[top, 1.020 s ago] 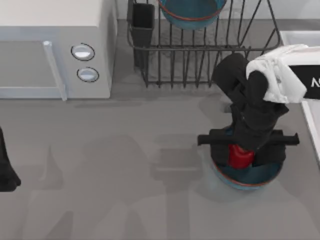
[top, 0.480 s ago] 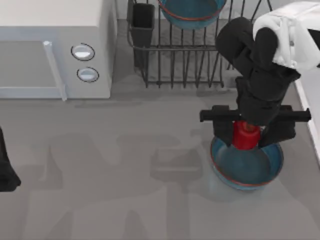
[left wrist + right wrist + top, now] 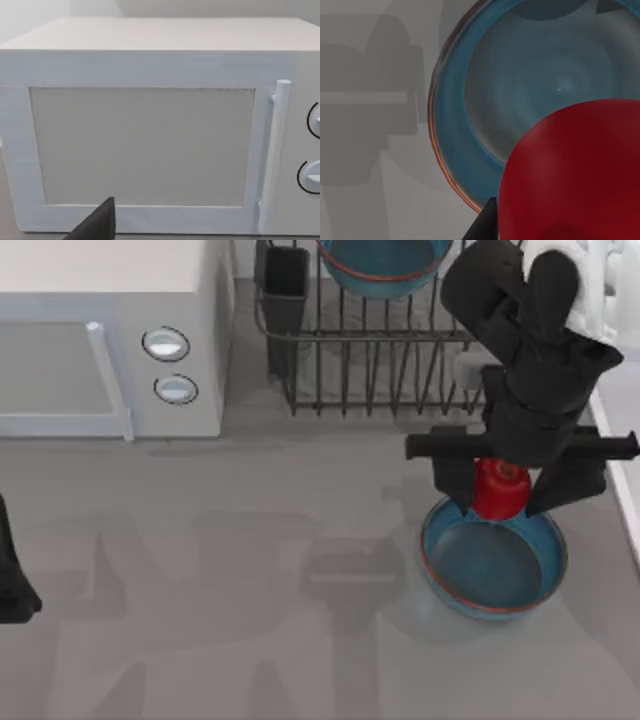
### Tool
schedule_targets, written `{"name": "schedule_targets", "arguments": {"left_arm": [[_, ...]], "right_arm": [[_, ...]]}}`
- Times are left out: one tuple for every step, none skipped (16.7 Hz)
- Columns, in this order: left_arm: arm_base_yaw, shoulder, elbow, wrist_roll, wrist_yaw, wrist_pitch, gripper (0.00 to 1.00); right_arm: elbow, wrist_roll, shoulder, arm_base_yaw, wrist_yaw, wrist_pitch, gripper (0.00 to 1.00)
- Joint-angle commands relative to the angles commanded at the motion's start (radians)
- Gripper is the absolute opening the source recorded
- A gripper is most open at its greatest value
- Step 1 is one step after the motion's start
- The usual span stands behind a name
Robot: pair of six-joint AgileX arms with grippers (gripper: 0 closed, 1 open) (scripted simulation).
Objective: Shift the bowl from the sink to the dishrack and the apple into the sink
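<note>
Top view: right gripper (image 3: 500,490) jaws grasp the apple (image 3: 498,488) above the far rim of a blue bowl (image 3: 492,562) on the worktop (image 3: 250,570). Dishrack (image 3: 400,340), far behind, holds another bowl (image 3: 385,262); microwave (image 3: 110,335) far left. Left gripper (image 3: 12,580) idles at left edge.

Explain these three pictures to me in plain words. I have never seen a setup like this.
This is a simulated pair of AgileX robot arms at a grey table. One picture looks down from above; the other two come from cameras on each arm's wrist.

On the table stand a white microwave, a dark wire dishrack holding a blue bowl, and a second blue bowl on the table. The pale edge of a sink is at the right.

The right end effector grips a red apple above that second bowl's far rim; its wrist camera sees both up close. The left end effector is parked at the left edge, facing the microwave.
</note>
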Motion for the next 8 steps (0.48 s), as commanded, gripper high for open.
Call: {"name": "schedule_targets", "arguments": {"left_arm": [[0.0, 0.0, 0.0, 0.0, 0.0, 0.0, 1.0], [0.0, 0.0, 0.0, 0.0, 0.0, 0.0, 1.0], [0.0, 0.0, 0.0, 0.0, 0.0, 0.0, 1.0], [0.0, 0.0, 0.0, 0.0, 0.0, 0.0, 1.0], [0.0, 0.0, 0.0, 0.0, 0.0, 0.0, 1.0], [0.0, 0.0, 0.0, 0.0, 0.0, 0.0, 1.0], [0.0, 0.0, 0.0, 0.0, 0.0, 0.0, 1.0], [0.0, 0.0, 0.0, 0.0, 0.0, 0.0, 1.0]], "right_arm": [[0.0, 0.0, 0.0, 0.0, 0.0, 0.0, 0.0], [-0.005, -0.001, -0.001, -0.005, -0.003, 0.009, 0.0], [-0.016, -0.003, -0.004, -0.016, -0.009, 0.028, 0.0], [-0.031, -0.007, -0.008, -0.032, -0.018, 0.057, 0.0], [-0.052, -0.014, -0.013, -0.052, -0.03, 0.095, 0.0], [-0.077, -0.022, -0.019, -0.076, -0.044, 0.141, 0.0], [-0.107, -0.033, -0.027, -0.104, -0.06, 0.195, 0.0], [-0.14, -0.046, -0.035, -0.135, -0.078, 0.257, 0.0]]}}
